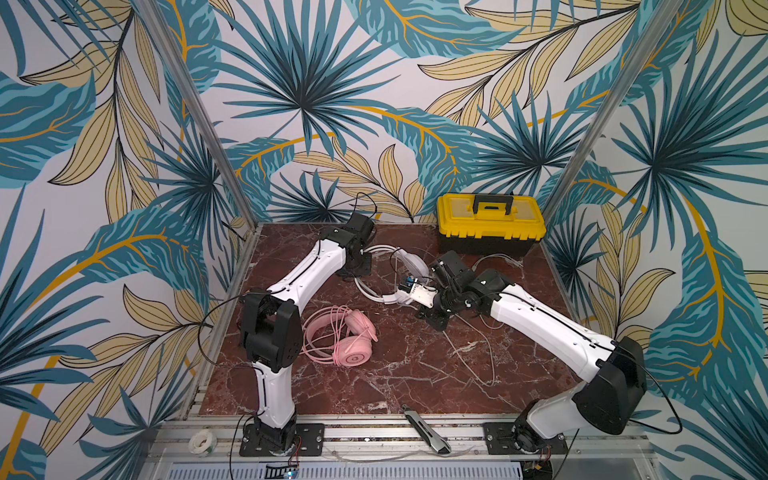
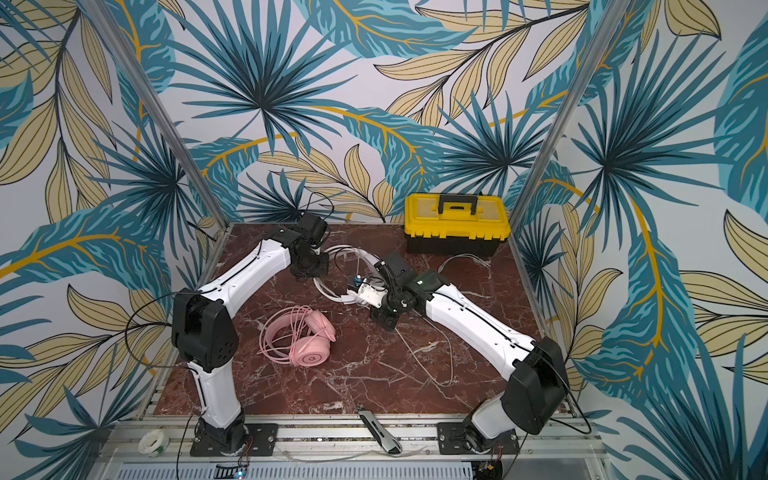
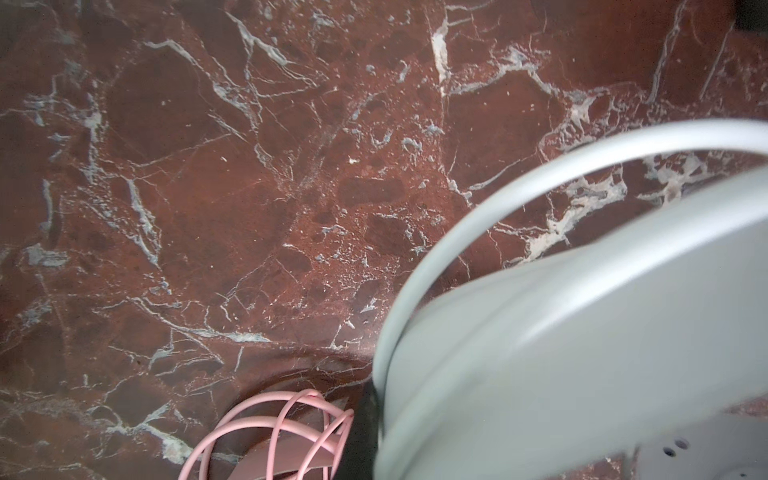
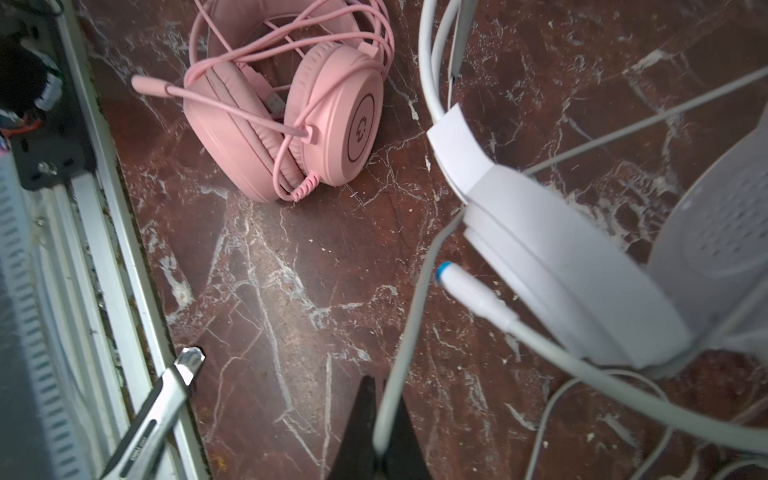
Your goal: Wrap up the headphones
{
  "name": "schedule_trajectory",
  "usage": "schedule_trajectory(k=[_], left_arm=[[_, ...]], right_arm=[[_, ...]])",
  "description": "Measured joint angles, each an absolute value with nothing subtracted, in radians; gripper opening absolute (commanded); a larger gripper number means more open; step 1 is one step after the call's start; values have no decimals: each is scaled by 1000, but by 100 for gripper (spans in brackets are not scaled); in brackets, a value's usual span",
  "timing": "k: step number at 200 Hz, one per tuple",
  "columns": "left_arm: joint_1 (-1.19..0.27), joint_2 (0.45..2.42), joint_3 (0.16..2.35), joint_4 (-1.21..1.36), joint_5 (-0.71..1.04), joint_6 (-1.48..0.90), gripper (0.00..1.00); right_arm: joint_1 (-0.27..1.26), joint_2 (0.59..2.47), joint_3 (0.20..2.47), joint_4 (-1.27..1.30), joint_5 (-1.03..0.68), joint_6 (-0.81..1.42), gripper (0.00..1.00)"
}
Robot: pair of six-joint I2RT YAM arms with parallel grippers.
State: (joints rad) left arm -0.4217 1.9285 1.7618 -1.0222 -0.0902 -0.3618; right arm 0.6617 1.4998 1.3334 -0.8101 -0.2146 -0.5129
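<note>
Red-brown marble tabletop, white over-ear headset with grey-lined headband mid-table toward the back: light, springy band, floppy thin white cable. Left gripper looks clamped on the band, right gripper pinched on the cable. Sensible holds, I'd say. All-pink plastic headset lies front-left.

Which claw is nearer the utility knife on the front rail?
Right. The right claw pinches the white cable mid-table, beyond the utility knife; the left claw is farther back at the white headband.
</note>
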Motion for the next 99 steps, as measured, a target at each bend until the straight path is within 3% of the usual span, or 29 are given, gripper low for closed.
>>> schedule_trajectory(k=[99], left_arm=[[-476, 1977, 1824, -1056, -29, -174, 0]], right_arm=[[664, 1481, 1375, -802, -70, -1002, 0]])
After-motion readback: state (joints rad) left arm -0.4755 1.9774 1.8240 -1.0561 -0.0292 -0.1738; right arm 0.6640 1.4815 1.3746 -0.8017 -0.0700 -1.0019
